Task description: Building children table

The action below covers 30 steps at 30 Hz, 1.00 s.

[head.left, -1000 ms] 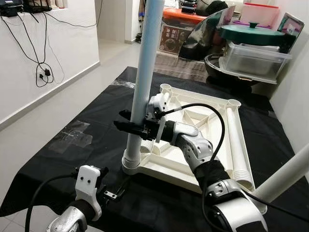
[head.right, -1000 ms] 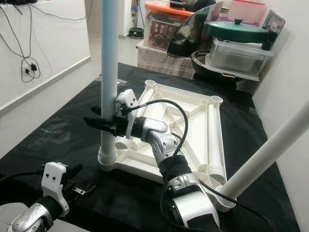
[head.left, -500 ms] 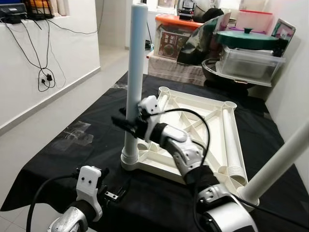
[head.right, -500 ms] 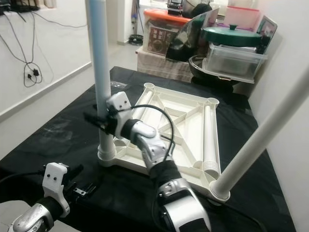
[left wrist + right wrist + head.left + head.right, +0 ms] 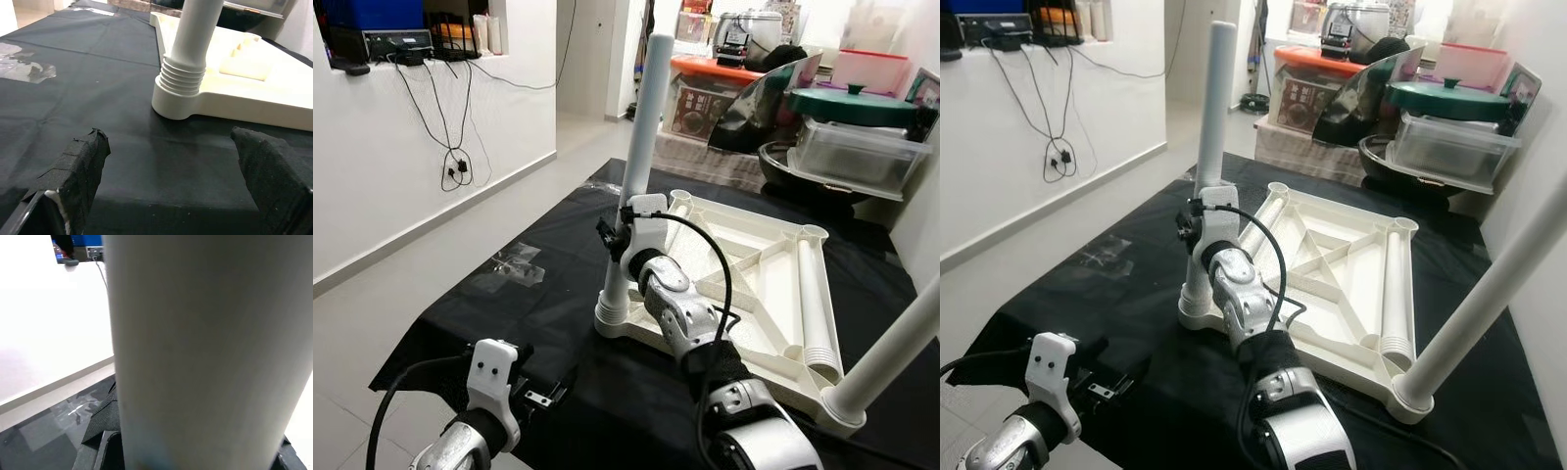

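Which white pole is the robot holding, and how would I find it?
Find the white plastic tabletop lying upside down on the black cloth. At its near left corner, a tall white plastic leg stands almost upright in its socket, with the right gripper around it. The other standing leg leans at the near right corner, and a third leg lies flat inside the frame.

Silver jointed arms with white wrist housings, looping black cables, and black tape-wrapped fingers (image 5: 80, 171).
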Available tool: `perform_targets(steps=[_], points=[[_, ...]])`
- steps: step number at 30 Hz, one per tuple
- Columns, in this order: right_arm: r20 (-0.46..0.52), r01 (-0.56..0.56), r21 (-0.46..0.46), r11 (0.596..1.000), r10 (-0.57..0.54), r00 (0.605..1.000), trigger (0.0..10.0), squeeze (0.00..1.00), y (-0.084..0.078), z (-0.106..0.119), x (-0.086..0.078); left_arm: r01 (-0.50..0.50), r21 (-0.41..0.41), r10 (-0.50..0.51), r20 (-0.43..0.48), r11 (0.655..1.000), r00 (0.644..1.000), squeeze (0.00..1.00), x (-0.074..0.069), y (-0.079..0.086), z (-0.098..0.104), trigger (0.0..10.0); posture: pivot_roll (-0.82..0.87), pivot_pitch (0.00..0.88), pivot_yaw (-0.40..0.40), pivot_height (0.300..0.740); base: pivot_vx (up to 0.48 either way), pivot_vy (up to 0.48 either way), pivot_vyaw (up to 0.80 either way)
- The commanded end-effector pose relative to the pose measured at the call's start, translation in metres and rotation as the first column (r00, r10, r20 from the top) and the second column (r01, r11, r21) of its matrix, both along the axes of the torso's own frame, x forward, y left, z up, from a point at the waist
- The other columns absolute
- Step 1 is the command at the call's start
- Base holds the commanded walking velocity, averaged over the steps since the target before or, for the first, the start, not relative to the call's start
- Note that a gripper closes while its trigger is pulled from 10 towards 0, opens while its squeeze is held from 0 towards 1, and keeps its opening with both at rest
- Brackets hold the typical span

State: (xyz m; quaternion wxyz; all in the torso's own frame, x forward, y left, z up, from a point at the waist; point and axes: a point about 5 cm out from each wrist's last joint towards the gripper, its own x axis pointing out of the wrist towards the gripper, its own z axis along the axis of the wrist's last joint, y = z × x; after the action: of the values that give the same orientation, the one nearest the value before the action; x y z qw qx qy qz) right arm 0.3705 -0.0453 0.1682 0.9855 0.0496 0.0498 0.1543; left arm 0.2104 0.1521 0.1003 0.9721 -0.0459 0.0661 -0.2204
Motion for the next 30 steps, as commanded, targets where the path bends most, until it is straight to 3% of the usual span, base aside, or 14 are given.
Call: perform_targets(steps=[1,6,9,14,20,26,30], points=[[-0.228,0.094,-0.05,0.994,-0.103,0.968,0.0,0.0,-0.015,-0.06,-0.018,-0.007,0.011,0.007,-0.008,1.0,1.0,0.0,-0.001,0.001,-0.003,10.0,0.1,0.0,-0.119,0.74,0.0,0.0,0.0],[-0.202,0.103,-0.032,0.994,-0.108,0.973,0.0,0.0,-0.016,-0.056,-0.018,-0.008,0.013,0.008,-0.009,1.0,1.0,0.0,-0.001,0.001,-0.003,10.0,0.1,0.0,-0.117,0.74,0.0,0.0,0.0],[-0.088,0.068,-0.006,0.998,-0.069,0.994,0.0,0.0,-0.019,-0.043,-0.02,-0.007,0.016,0.007,-0.007,1.0,1.0,0.0,0.0,0.001,-0.002,10.0,0.1,0.0,-0.114,0.74,0.0,0.0,0.0],[-0.026,0.06,-0.015,0.998,-0.06,0.998,0.0,0.0,-0.019,-0.037,-0.022,-0.004,0.016,0.004,-0.006,1.0,1.0,0.0,0.0,0.002,-0.002,10.0,0.1,0.0,-0.109,0.74,0.0,0.0,0.0],[0.006,0.055,-0.014,0.998,-0.055,0.998,0.0,0.0,-0.017,-0.033,-0.022,-0.003,0.015,0.003,-0.005,1.0,1.0,0.0,0.0,0.002,-0.002,10.0,0.1,0.0,-0.109,0.74,0.0,0.0,0.0],[0.056,-0.01,-0.034,0.999,0.012,0.998,0.0,0.0,-0.009,-0.027,-0.028,-0.002,0.017,0.002,-0.003,1.0,1.0,0.0,0.001,0.002,-0.001,10.0,0.1,0.0,-0.106,0.74,0.0,0.0,0.0],[0.017,-0.159,-0.06,0.985,0.16,0.987,0.0,0.0,0.005,-0.029,-0.031,0.001,0.017,-0.001,-0.004,1.0,1.0,0.0,0.001,0.002,-0.001,10.0,0.09,0.0,-0.107,0.74,0.0,0.0,0.0]])
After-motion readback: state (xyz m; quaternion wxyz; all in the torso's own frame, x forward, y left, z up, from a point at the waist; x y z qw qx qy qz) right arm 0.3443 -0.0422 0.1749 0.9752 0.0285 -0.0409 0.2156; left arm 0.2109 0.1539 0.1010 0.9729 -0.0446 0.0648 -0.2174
